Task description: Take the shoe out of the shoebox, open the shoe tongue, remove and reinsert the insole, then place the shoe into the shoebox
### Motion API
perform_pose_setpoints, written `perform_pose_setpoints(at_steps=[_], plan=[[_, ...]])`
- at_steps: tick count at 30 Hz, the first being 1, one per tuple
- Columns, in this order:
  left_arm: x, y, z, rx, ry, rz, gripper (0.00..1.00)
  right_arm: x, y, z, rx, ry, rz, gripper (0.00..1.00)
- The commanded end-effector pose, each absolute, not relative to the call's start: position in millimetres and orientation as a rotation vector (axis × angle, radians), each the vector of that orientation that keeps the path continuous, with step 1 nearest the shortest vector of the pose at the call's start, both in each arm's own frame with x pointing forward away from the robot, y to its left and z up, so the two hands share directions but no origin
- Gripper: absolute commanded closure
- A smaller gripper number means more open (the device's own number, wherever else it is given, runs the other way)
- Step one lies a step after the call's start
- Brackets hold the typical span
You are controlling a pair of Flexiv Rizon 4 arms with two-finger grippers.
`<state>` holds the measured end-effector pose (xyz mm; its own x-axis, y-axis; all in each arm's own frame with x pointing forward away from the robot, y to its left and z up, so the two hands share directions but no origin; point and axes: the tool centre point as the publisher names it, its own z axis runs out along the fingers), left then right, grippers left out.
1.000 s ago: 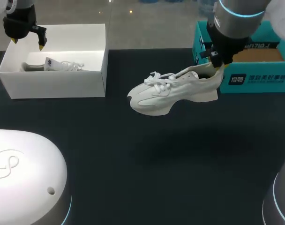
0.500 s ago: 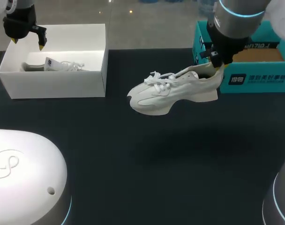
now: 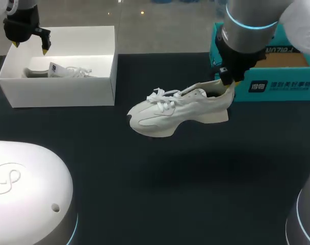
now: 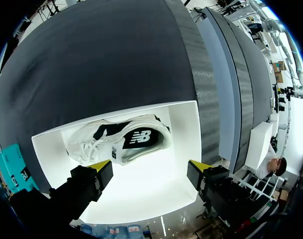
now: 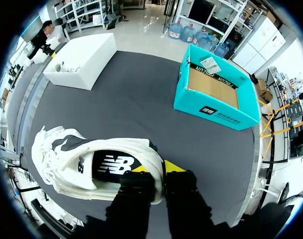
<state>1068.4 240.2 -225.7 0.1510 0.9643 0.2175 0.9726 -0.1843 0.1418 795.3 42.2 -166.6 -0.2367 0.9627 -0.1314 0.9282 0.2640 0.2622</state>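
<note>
A white shoe (image 3: pixel 178 109) hangs in the air above a dark desk (image 3: pixel 196 194), sole down, toe pointing toward the robot's left. Its laces are tied and its dark insole is in place. The right tool (image 3: pixel 227 81) pinches the shoe's heel collar. In the right wrist view one yellow-tipped finger sits inside the heel opening and the other outside, both pressed against the rim of the shoe (image 5: pixel 91 167). Just behind the heel stands an open teal shoebox (image 3: pixel 277 84), with nothing inside it but its cardboard floor. Well apart, at the robot's far left, an open white box (image 3: pixel 58 92) holds a second shoe (image 3: pixel 68 71) standing on its sole. The left tool (image 3: pixel 30 45) hovers above that box, fingers spread wide and touching nothing.

The first step looks nearly done: the shoe is out of the shoebox but not yet set down. The next move likely calls for lowering it flat onto the open desk between the boxes. Opening the tongue will probably need the other arm's help.
</note>
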Motion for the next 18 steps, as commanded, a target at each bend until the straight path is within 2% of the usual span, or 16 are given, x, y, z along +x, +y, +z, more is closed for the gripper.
perform_pose_setpoints(at_steps=[1, 9, 18], plan=[[1067.3, 240.5, -225.3, -2.360, -1.984, -0.407, 0.00, 786.7, 48.2, -172.8, 1.756, 2.269, 0.189, 1.00], [1067.3, 240.5, -225.3, -2.360, -1.984, -0.407, 0.00, 785.7, 52.4, -179.0, 1.750, 2.267, 0.188, 1.00], [1067.3, 240.5, -225.3, -2.360, -1.984, -0.407, 0.00, 782.1, 58.9, -216.1, 1.779, 2.301, 0.219, 1.00]])
